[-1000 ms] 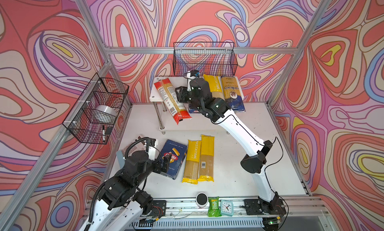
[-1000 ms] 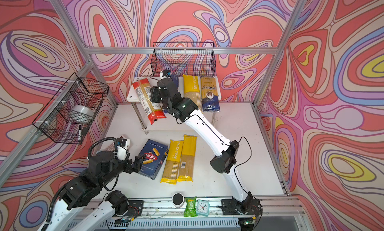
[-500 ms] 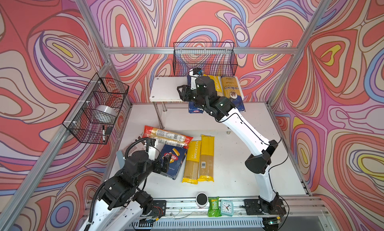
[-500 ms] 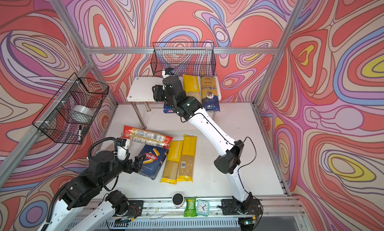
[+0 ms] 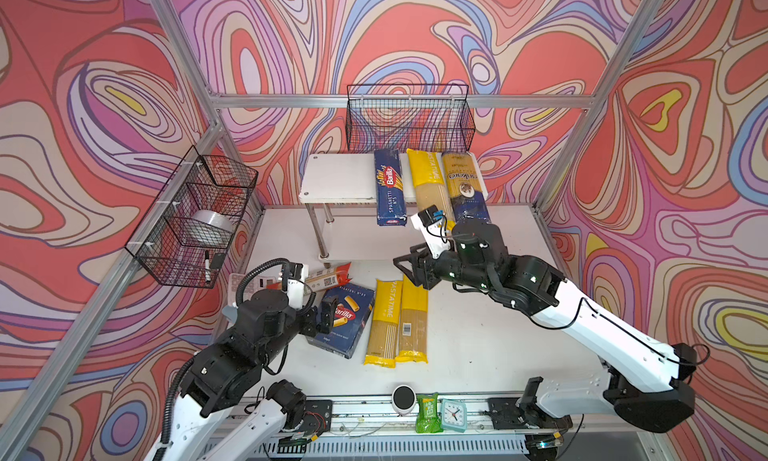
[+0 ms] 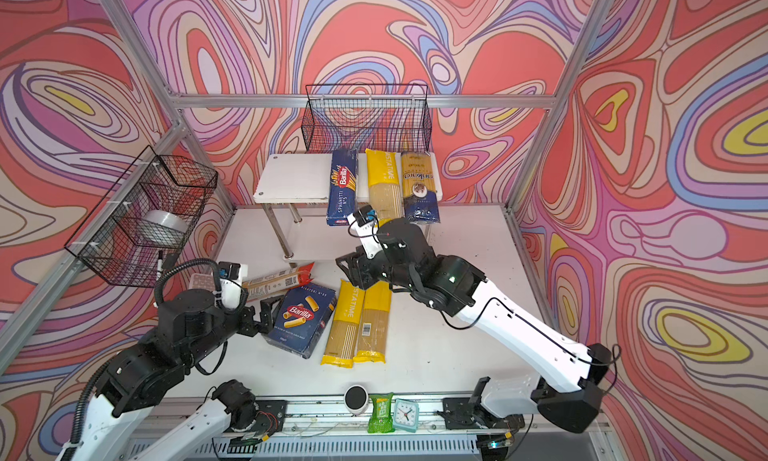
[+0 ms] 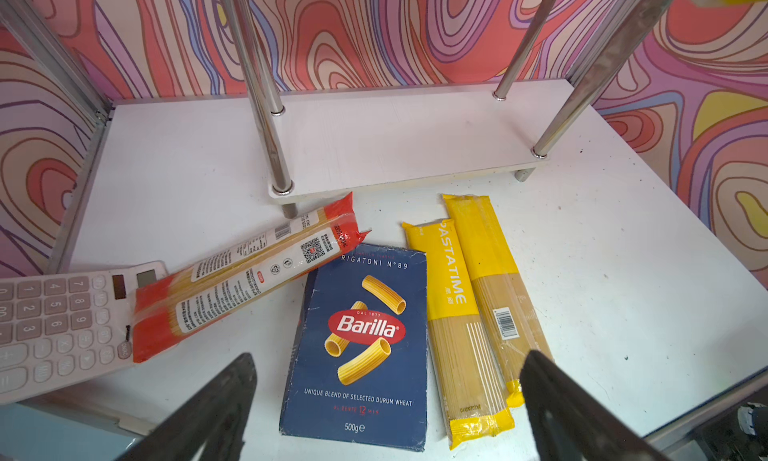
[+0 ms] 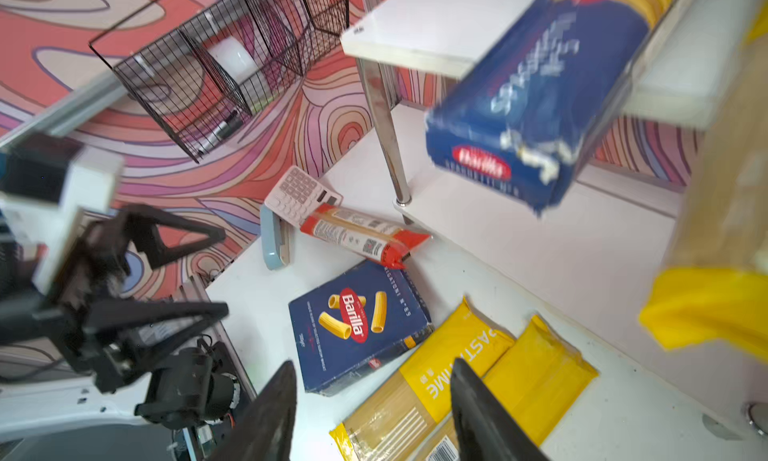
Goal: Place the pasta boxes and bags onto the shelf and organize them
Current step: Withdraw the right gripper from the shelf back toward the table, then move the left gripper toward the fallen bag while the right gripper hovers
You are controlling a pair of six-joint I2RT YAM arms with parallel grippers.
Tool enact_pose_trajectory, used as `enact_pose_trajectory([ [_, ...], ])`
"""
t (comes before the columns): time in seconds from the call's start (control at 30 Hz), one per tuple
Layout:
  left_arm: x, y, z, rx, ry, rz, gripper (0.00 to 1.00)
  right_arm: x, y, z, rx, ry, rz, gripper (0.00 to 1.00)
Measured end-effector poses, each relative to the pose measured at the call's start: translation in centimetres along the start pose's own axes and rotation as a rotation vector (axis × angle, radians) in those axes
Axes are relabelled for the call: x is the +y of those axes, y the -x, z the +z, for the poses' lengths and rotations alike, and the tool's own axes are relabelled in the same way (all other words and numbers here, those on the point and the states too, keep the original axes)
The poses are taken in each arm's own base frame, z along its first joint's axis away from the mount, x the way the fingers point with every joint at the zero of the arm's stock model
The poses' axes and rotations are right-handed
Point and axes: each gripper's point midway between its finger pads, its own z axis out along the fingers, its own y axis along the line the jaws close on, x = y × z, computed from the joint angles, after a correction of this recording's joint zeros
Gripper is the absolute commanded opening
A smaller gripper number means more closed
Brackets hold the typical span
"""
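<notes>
Left hand (image 5: 323, 313) open facing rigatoni box (image 5: 347, 319), right hand (image 5: 410, 273) open over yellow bags (image 5: 384, 317); both empty, seemingly positioned for pickups toward the shelf (image 5: 340, 180).

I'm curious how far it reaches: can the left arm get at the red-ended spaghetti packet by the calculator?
Probably yes: the red-ended packet lies on the table close beside the open left pincer, with nothing on top.

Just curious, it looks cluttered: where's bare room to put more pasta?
Free: the shelf's top board left of the spaghetti box, its lower board, and the table right of the yellow bags. Crowded: around the rigatoni box.
</notes>
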Motion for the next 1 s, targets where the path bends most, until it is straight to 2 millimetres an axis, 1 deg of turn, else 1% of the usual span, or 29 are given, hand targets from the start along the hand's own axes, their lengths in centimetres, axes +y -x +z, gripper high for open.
enact_pose_trajectory([
  [0.03, 0.0, 0.1, 0.1, 0.004, 0.006, 0.001, 1.0, -0.5, -1.8, 0.3, 0.037, -0.007, 0.0, 0.63],
  [0.13, 0.2, -0.2, 0.4, 0.028, 0.024, 0.004, 1.0, -1.5, -5.7, 1.4, 0.121, -0.022, -0.007, 0.63],
  [0.2, 0.3, -0.4, 0.5, 0.038, 0.029, -0.002, 1.0, -1.9, -7.0, 1.9, 0.151, -0.03, -0.016, 0.65],
  [0.33, 0.6, -0.6, 0.6, 0.04, 0.042, -0.022, 1.0, -2.0, -8.0, 2.7, 0.156, -0.019, -0.028, 0.72],
  [0.37, 0.7, -0.8, 0.7, 0.044, 0.049, -0.025, 1.0, -2.0, -8.3, 3.2, 0.154, -0.01, -0.025, 0.75],
  [0.43, 0.9, -1.4, 1.1, 0.058, 0.063, -0.024, 1.0, -1.8, -9.1, 4.7, 0.162, 0.017, -0.01, 0.82],
  [0.5, 1.3, -1.9, 1.4, 0.071, 0.08, -0.025, 1.0, -1.7, -10.1, 6.7, 0.184, 0.032, 0.024, 0.85],
  [0.57, 1.6, -2.4, 1.7, 0.077, 0.097, -0.026, 1.0, -1.4, -11.0, 9.3, 0.209, 0.053, 0.071, 0.86],
  [0.63, 1.9, -2.8, 1.8, 0.08, 0.113, -0.027, 1.0, -1.4, -11.9, 11.6, 0.226, 0.066, 0.12, 0.86],
  [0.73, 2.4, -3.4, 2.2, 0.092, 0.141, -0.025, 1.0, -1.2, -13.0, 14.1, 0.247, 0.095, 0.169, 0.87],
  [0.83, 3.0, -3.5, 2.5, 0.096, 0.176, -0.023, 1.0, -1.6, -13.5, 16.0, 0.269, 0.082, 0.187, 0.87],
  [0.87, 3.1, -3.4, 2.5, 0.096, 0.185, -0.023, 1.0, -1.8, -13.3, 16.7, 0.27, 0.077, 0.192, 0.87],
  [1.0, 3.4, -3.2, 2.8, 0.103, 0.216, -0.018, 1.0, -2.3, -12.8, 18.3, 0.267, 0.067, 0.208, 0.88],
])
